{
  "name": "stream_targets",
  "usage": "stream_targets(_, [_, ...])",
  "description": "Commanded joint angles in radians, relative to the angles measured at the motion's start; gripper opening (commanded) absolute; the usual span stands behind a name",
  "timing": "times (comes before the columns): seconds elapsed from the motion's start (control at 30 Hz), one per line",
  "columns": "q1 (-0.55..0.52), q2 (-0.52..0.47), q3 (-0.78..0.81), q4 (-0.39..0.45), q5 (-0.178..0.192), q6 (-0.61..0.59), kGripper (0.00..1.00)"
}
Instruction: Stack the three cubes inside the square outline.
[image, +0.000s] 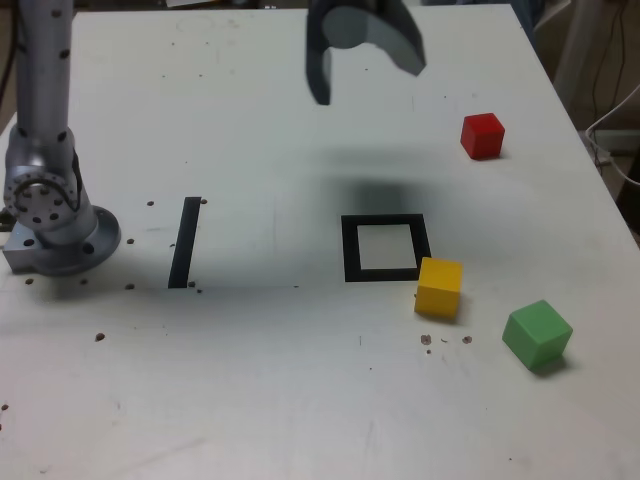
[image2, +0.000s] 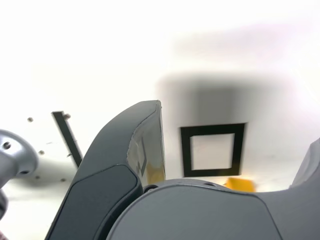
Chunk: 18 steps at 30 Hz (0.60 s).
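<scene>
Cubes around square outline

Your gripper (image: 366, 75) hangs over the table (image: 260, 390), fingers apart. In the exterior view, the yellow cube (image: 439, 288) sits at the outline's (image: 351, 250) lower right corner (green (image: 538, 333) lies farther right and lower); the red cube (image: 482, 136) lies upper right.

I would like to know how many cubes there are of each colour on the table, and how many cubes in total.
Red cube: 1
Yellow cube: 1
Green cube: 1
Total: 3 cubes
</scene>
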Motion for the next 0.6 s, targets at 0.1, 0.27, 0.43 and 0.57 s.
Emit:
stream_targets(0.1, [0.006,0.084,-0.129,0.013,0.0,0.003,1.0])
stream_targets(0.27, [0.008,0.159,-0.244,0.04,-0.003,0.002,1.0])
stream_targets(0.43, [0.02,0.229,-0.327,0.05,-0.01,0.006,1.0])
stream_targets(0.57, [0.025,0.27,-0.367,0.039,-0.007,0.006,1.0])
